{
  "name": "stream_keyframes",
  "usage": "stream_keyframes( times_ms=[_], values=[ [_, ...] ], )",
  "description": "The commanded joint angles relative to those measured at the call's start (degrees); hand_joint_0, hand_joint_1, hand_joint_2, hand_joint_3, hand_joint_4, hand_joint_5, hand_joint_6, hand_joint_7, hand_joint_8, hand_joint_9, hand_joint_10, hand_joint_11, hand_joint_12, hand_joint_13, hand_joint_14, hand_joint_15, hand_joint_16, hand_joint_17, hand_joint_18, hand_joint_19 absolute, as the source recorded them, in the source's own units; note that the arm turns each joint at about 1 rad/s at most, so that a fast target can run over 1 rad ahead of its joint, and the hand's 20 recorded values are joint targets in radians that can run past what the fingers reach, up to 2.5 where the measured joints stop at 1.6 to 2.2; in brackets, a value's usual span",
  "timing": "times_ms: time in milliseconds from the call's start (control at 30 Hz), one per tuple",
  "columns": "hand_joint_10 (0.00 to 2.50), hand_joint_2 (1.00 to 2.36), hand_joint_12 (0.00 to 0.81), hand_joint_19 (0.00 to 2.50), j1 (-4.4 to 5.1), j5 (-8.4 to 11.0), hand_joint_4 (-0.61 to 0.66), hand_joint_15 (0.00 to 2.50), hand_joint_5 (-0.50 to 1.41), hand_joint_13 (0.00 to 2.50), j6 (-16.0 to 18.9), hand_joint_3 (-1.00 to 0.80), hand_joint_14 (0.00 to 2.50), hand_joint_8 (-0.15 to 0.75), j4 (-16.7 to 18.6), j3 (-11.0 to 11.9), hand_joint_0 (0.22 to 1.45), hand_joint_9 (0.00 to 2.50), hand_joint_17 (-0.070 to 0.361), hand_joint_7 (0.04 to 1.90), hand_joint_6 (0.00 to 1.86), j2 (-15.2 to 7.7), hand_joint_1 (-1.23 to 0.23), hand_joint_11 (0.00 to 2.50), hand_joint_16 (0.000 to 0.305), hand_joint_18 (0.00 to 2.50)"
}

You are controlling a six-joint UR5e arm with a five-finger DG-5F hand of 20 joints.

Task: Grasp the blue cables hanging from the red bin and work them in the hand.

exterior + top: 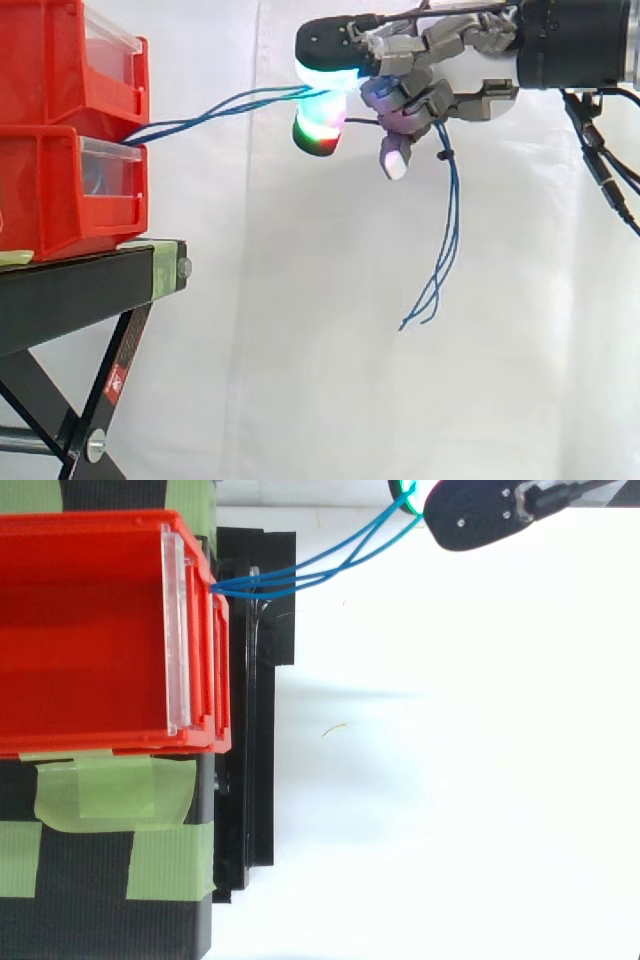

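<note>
We begin at the hand (pixel 420 85), which is clenched on the blue cables (pixel 230 105). Its curled fingers close around the strands, and the glowing fingertips (pixel 318 130) press on them from above and from below. We judge that this wrapped hold is chosen so the thin strands cannot slip while the fingers work them. Directly under the hand the free ends of the cables hang loose and curve a little, touching nothing, so only the middle part is held. From the fingertips the cables go away from the hand and slightly downward in an almost straight line. They look stretched but not hard, which probably leaves some slack for moving them inside the grip. In the top view the hand (pixel 470 518) sits off to one side of the bins, so the cables (pixel 290 577) run slanted to it. At their far end the cables come out where the upper red bin (pixel 60 60) sits on the lower red bin (pixel 60 190), and we cannot tell in which bin they begin. The bins rest on a black stand (pixel 80 285), lower than the hand, with green tape (pixel 110 790) on its top. Behind everything hangs the white curtain (pixel 300 380).
</note>
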Motion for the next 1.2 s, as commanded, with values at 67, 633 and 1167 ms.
stream_keyframes(
  times_ms=[67,633,1167],
  values=[
    [2.50,1.01,0.496,0.39,0.06,0.08,0.26,1.64,0.48,1.14,-0.1,-0.10,2.50,0.377,0.0,0.0,0.90,0.90,0.142,1.30,0.01,0.1,-0.61,2.50,0.063,1.29],
    [2.50,1.00,0.463,0.58,-0.30,-3.17,0.18,1.64,0.60,1.09,-5.4,-0.98,2.50,0.354,3.3,-0.1,0.79,0.91,0.113,1.39,0.07,0.1,-0.61,2.50,0.050,1.22],
    [2.50,1.02,0.478,0.63,-0.12,-2.73,0.19,1.70,0.56,1.10,-6.5,-0.40,2.50,0.359,2.9,-0.1,0.85,0.92,0.113,1.39,0.00,0.0,-0.64,2.50,0.050,1.24]
  ],
)
